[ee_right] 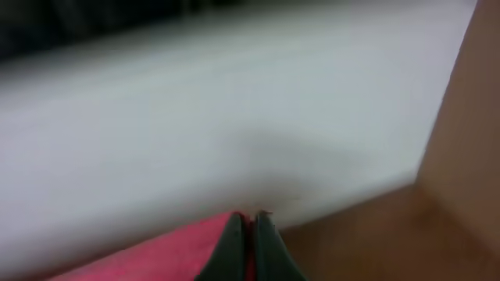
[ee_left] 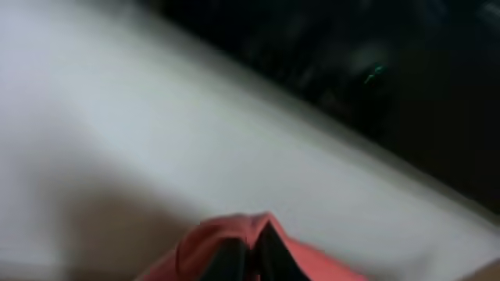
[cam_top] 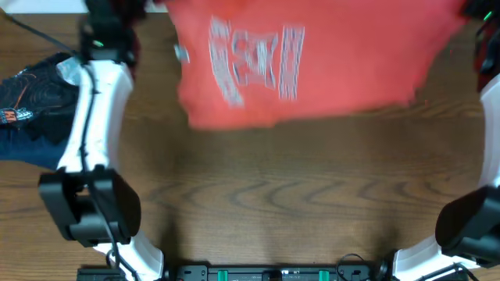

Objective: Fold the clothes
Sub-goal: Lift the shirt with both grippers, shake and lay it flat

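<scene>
**Barely begun: shirt held at both sides, no fold made**

Across the wooden table (cam_top: 297, 195), which fills most of the overhead view, no fold can be seen, so the whole of the folding is judged to be left. The coral-red T-shirt (cam_top: 336, 78) is found at the top centre of that view, spread open with its front shown. It is blurred and cut off by the upper edge; whether it is lifted or lying flat cannot be told. A dark blue garment (cam_top: 31, 109) is seen at the left edge, apart from it. The shirt is gripped on both sides. The left gripper (ee_left: 254, 254) is closed on a bunch of red cloth at the bottom of its wrist view, and the right gripper (ee_right: 250, 242) is likewise pinched shut on a red edge. White lettering (cam_top: 258, 62) is seen left of the shirt's middle.
</scene>
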`<state>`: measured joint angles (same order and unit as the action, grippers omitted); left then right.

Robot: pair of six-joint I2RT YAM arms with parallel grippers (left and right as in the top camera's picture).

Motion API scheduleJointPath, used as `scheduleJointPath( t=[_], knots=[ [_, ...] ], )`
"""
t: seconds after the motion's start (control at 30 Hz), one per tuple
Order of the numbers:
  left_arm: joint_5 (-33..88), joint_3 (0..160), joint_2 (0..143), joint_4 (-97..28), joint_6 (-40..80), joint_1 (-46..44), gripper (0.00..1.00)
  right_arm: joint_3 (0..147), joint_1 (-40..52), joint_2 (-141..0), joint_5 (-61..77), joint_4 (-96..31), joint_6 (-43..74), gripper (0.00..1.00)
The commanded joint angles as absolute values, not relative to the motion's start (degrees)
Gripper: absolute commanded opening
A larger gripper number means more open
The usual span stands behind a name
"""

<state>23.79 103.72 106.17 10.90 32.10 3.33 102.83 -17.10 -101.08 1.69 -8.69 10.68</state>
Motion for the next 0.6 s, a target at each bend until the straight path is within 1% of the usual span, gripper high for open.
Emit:
scheduleJointPath(
  t=[0.0, 0.13, 0.2, 0.23, 0.33, 0.4, 0.47, 0.57],
  knots=[
    [27.97, 115.42, 102.13, 9.06, 36.49, 7.31, 0.06, 111.94, -19.66, -98.56, -3.09, -11.6, 11.86, 0.01],
    [46.04, 119.55, 101.82, -5.32, 36.45, 8.93, 0.06, 115.44, -20.47, -98.56, -3.22, -22.37, 7.22, 0.01],
    [52.51, 119.44, 101.84, -18.41, 33.43, 8.82, 0.06, 115.0, -20.43, -98.85, -3.22, -29.04, 4.8, 0.01],
    [53.58, 119.13, 101.91, -26.76, 30.0, 8.49, 0.06, 114.48, -20.34, -99.15, -3.2, -33.06, 3.95, 0.01],
    [50.57, 117.12, 102.45, -53.39, 14.28, 7.09, 0.06, 112.38, -20.34, -100.97, -3.22, -43.9, 2.22, 0.01],
    [46.37, 114.67, 103.07, -65.63, 6.42, 5.8, 0.06, 109.91, -20.36, -102.45, -3.6, -48.16, 2.22, 0.01],
    [43.03, 110.45, 103.55, -74.43, 0.56, 4.45, 0.06, 106.04, -20.36, -104.2, -5.76, -51.53, 2.2, 0.01],
    [42.76, 102.63, 103.59, -79.75, -5.61, 3.11, 0.06, 99.94, -20.36, -105.73, -9.45, -54.33, 2.24, 0.01]
  ],
)
